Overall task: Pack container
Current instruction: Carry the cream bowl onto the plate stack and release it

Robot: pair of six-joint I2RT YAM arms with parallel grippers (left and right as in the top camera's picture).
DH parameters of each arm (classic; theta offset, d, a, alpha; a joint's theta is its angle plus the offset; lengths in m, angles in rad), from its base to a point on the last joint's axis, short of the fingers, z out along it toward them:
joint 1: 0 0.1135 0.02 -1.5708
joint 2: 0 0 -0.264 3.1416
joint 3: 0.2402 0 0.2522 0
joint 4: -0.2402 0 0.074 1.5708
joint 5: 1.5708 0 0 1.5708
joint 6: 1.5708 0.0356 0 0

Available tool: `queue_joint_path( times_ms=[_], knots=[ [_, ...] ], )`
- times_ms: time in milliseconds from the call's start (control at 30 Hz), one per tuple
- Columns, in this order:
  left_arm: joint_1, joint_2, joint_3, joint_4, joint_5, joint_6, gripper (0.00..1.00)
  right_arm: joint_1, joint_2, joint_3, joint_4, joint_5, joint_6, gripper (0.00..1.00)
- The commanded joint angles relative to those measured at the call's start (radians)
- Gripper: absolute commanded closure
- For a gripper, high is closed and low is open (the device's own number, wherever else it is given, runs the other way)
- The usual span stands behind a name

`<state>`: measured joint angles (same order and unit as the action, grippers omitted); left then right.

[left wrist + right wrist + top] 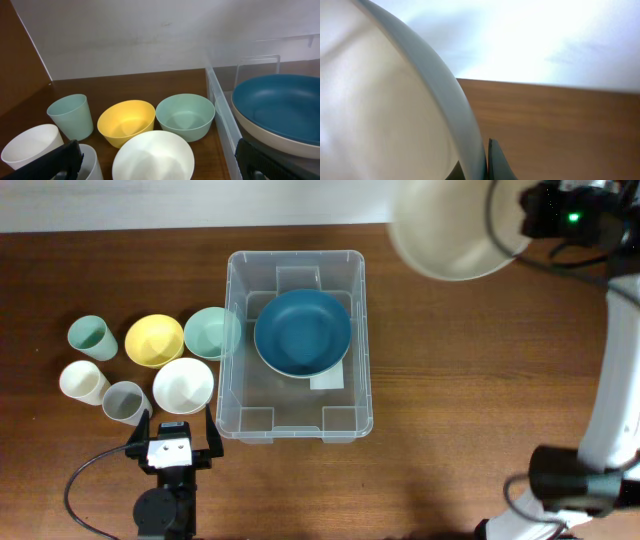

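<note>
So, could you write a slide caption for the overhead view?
Right gripper holds a cream dish aloft near the container, which holds a blue dish; cups and bowls stand at its left.

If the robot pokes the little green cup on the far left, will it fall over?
Probably, if poked near the top: the green cup stands upright and looks taller than wide. Pushed low, it would more likely slide, since it looks like light, smooth plastic. Once down, its round side might let it roll.
</note>
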<state>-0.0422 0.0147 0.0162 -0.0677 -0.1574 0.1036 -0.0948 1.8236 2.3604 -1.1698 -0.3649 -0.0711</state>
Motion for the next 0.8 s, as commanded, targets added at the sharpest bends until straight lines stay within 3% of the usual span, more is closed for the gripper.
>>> queue_joint_path(
  times_ms=[0,300,767],
  knots=[
    [0.006,-0.003,-0.007,0.001,-0.004,-0.013,0.00,0.142,0.042,-0.019,-0.014,-0.042,0.008,0.96],
    [0.006,-0.003,-0.007,0.001,-0.004,-0.013,0.00,0.474,0.167,-0.148,-0.012,0.324,0.009,0.96],
    [0.006,-0.003,-0.007,0.001,-0.004,-0.013,0.00,0.547,0.395,-0.207,0.067,0.325,0.027,0.96]
  ],
)
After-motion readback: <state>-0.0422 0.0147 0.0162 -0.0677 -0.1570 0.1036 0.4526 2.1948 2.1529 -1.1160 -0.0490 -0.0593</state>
